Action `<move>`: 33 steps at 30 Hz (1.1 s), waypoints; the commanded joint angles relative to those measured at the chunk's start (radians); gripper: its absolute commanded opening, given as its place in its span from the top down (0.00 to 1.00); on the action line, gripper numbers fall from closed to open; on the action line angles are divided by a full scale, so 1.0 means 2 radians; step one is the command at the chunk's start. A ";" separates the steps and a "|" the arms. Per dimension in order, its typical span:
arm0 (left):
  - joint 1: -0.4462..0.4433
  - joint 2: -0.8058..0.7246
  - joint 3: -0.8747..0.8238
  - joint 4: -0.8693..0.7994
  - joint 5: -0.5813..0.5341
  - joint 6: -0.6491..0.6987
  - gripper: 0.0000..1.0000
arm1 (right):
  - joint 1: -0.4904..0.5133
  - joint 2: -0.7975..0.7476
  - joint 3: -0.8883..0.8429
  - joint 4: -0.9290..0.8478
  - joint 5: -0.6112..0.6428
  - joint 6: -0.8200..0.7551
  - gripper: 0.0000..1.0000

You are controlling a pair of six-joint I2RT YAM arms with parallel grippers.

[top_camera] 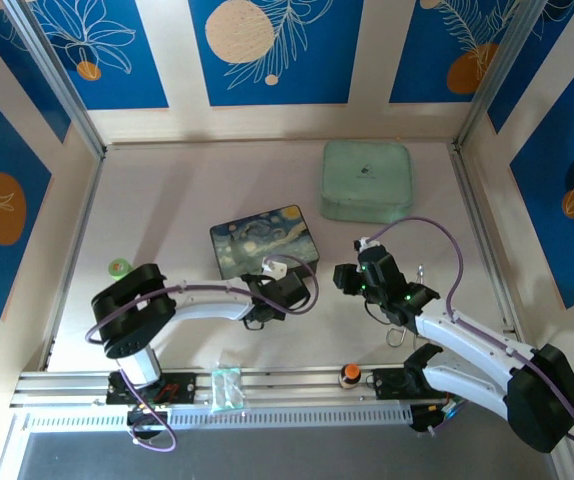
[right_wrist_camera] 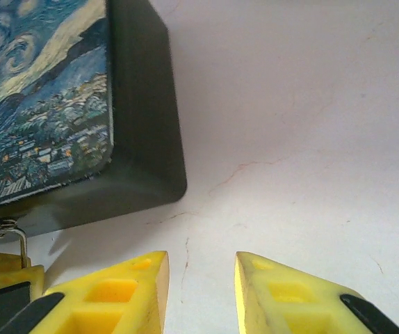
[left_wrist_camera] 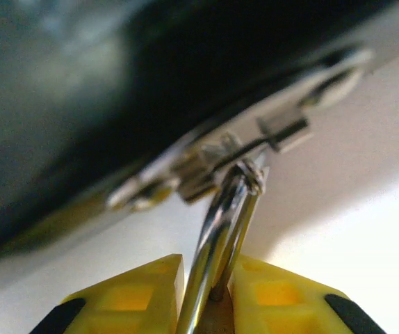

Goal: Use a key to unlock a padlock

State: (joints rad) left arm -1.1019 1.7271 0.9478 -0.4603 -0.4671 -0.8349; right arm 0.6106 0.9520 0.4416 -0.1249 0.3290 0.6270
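Note:
The starry-night painted box [top_camera: 263,240] lies mid-table. The padlock [left_wrist_camera: 224,216] hangs from the hasp on its front edge, its thin silver shackle running up to the hasp ring. My left gripper [left_wrist_camera: 206,261] is shut on the padlock, whose brass body sits between the yellow fingers. In the top view the left gripper [top_camera: 270,288] is against the box's near edge. The right gripper [right_wrist_camera: 201,257] is open over bare table to the right of the box [right_wrist_camera: 46,104], with nothing between its fingers. The shackle [right_wrist_camera: 6,243] peeks in at that view's lower left. The key is out of view.
A pale green lidded container [top_camera: 365,180] stands at the back right. A small green object [top_camera: 119,266] lies at the left, and an orange-capped item [top_camera: 349,374] sits on the front rail. A pair of scissors [top_camera: 395,336] lies beside the right arm.

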 commanded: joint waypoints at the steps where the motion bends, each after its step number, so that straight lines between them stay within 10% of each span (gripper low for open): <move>1: 0.002 0.031 0.001 -0.082 -0.003 0.007 0.77 | -0.007 -0.007 0.005 -0.005 -0.012 0.007 0.70; 23: -0.068 0.082 0.058 -0.147 -0.043 -0.039 0.65 | -0.017 0.011 -0.003 0.006 -0.027 0.029 0.72; 33: -0.094 0.117 0.100 -0.194 -0.067 -0.046 0.74 | -0.016 0.013 -0.014 0.010 -0.025 0.038 0.72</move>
State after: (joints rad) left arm -1.2629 1.9144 1.1370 -0.7506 -0.6621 -0.9188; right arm 0.5812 0.9737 0.4294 -0.1169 0.2874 0.6857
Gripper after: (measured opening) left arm 0.244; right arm 0.278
